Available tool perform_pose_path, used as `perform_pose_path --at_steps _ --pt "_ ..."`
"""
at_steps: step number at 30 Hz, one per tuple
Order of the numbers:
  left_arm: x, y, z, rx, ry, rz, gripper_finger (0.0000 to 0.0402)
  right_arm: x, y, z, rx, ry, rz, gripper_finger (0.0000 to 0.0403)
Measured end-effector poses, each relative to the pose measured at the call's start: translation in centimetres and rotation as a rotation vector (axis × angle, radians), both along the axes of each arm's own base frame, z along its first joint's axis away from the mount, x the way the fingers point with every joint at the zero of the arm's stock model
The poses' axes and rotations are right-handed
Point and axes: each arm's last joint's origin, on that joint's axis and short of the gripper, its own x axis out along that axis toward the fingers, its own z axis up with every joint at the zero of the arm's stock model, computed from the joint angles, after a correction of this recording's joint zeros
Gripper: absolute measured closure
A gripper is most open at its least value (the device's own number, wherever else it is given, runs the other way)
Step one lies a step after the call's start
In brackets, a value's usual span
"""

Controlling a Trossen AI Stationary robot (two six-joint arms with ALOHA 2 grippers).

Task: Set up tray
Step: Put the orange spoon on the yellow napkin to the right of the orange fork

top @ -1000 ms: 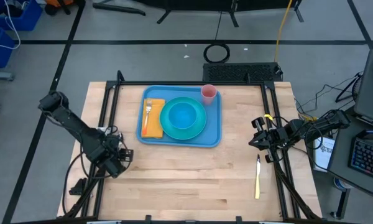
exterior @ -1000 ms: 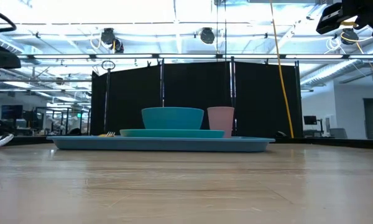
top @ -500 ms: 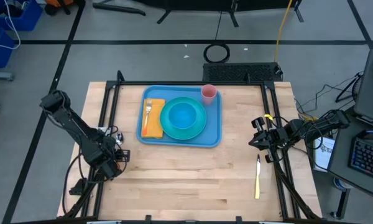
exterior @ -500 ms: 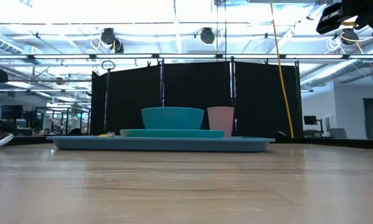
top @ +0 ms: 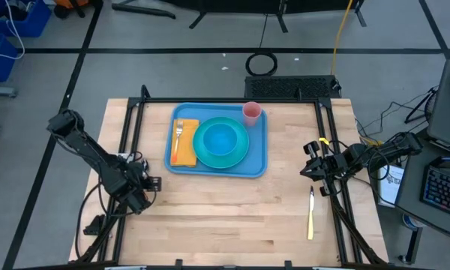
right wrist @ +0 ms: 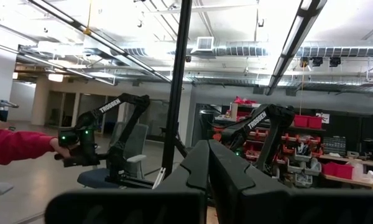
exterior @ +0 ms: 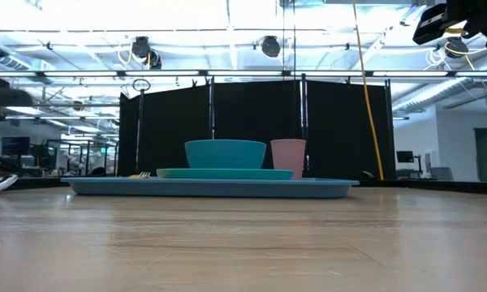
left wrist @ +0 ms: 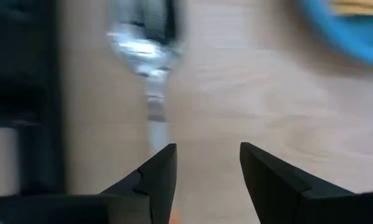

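The light-blue tray [top: 259,154] lies at the table's far middle and shows edge-on in the low view [exterior: 211,188]. On it are an orange napkin [top: 184,152] with a fork [top: 178,133], a teal plate with a bowl [top: 221,142] and a pink cup [top: 251,112]. My left gripper [top: 140,189] hangs open at the table's left side, pointing down. Its wrist view shows a blurred metal spoon [left wrist: 146,46] lying on the wood just beyond the fingers [left wrist: 205,158]. The spoon's handle runs toward one fingertip. My right gripper [top: 309,161] waits shut at the right side, roughly level [right wrist: 208,165].
A knife with a yellow handle [top: 310,214] lies on the wood near the right rail. Black frame rails [top: 127,142] run along the table's left, right and far sides. Bare wood stretches between the tray and the near edge.
My left gripper has sunk a little toward the table over the spoon and turned slightly about its own line. Its fingers stay apart. Nothing on the tray has moved.
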Motion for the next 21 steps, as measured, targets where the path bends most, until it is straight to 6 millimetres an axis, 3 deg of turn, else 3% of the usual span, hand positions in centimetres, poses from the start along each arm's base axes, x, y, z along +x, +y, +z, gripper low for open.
perform_pose_path --at_steps 9,21 --pt "0.0 0.8 -1.1 -0.096 0.095 0.124 0.0222 0.0 0.0 0.0 0.000 0.002 0.000 0.0399" --pt "0.1 1.2 -1.3 -0.122 0.146 0.115 0.0222 0.0 0.0 0.0 0.000 0.001 0.000 0.0399"
